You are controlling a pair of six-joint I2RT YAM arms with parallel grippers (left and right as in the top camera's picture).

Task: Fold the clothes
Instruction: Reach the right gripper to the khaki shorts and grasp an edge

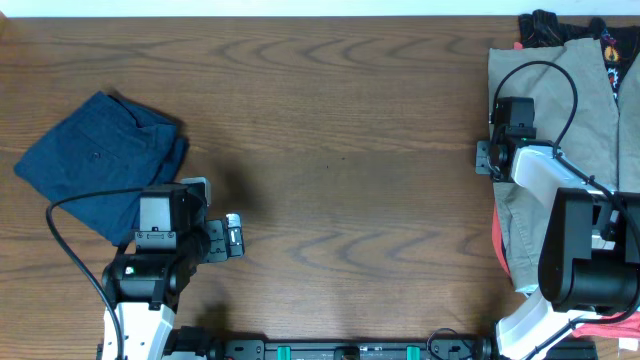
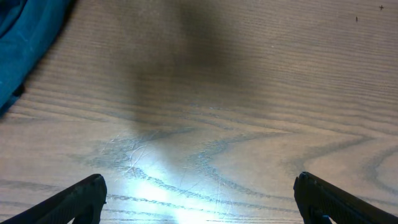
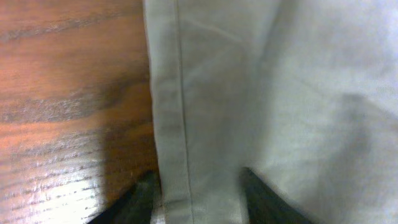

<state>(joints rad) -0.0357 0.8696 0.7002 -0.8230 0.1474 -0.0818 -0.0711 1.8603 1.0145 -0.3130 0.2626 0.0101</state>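
The khaki-beige shorts (image 1: 545,90) lie spread at the table's right edge, partly under my right arm. My right gripper (image 1: 487,157) sits low at their left hem. In the right wrist view its fingers (image 3: 196,199) stand partly open astride the stitched hem (image 3: 168,124), one finger over the wood and one over the cloth, which lies flat. My left gripper (image 1: 232,240) is wide open and empty over bare wood at the front left; its fingertips (image 2: 199,199) frame only table.
Folded dark navy trousers (image 1: 95,160) lie at the left, their corner showing in the left wrist view (image 2: 25,37). A black printed jersey (image 1: 560,25) peeks out behind the khaki shorts at the back right. Red cloth (image 1: 600,325) lies at the front right.
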